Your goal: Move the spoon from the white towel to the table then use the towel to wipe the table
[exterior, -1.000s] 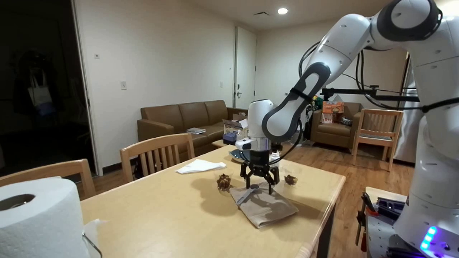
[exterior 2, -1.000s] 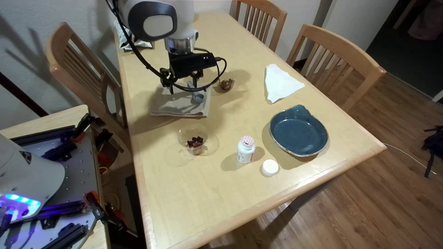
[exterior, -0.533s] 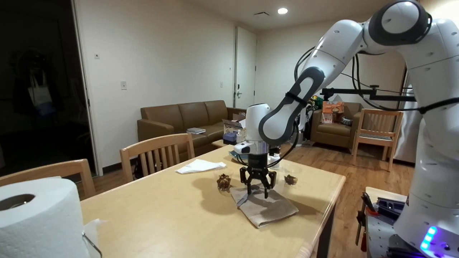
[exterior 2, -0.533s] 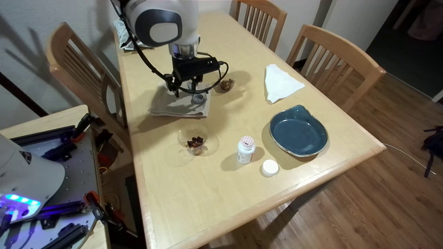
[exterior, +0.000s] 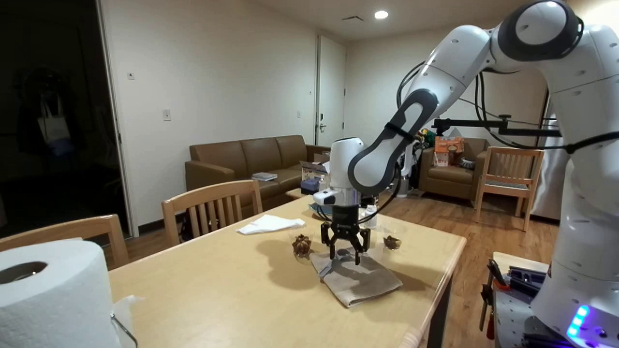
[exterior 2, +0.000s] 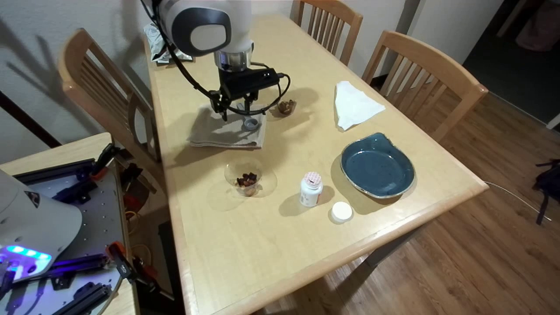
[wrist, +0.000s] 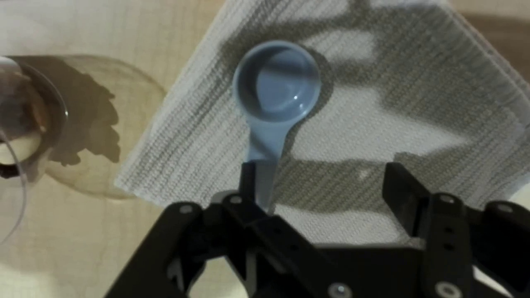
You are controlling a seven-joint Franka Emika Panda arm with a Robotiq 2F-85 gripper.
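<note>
The greyish-blue spoon (wrist: 276, 89) lies on the towel (wrist: 194, 145), its round bowl and upper handle visible in the wrist view. The spoon also shows in both exterior views (exterior: 330, 267) (exterior 2: 251, 124). The greyish-white towel (exterior: 362, 285) (exterior 2: 223, 133) lies folded on the light wooden table (exterior: 232, 290) (exterior 2: 262, 245). My gripper (wrist: 321, 180) is open, pointing down above the towel. Its left finger overlaps the spoon's handle in the wrist view and hides the handle's end; whether they touch is unclear. The gripper also shows in both exterior views (exterior: 345, 259) (exterior 2: 236, 114).
Clear cups with brown pieces stand on both sides of the towel (exterior 2: 286, 107) (exterior 2: 246, 181). A white bottle (exterior 2: 310, 192), a cap (exterior 2: 341, 212), a blue dish (exterior 2: 378, 168) and a white paper sheet (exterior 2: 355, 105) lie farther off. A paper roll (exterior: 53, 295) stands at another end.
My gripper has shifted slightly sideways over the towel, dipping lower and then rising a touch. It stays open. The spoon and the towel have not moved.
</note>
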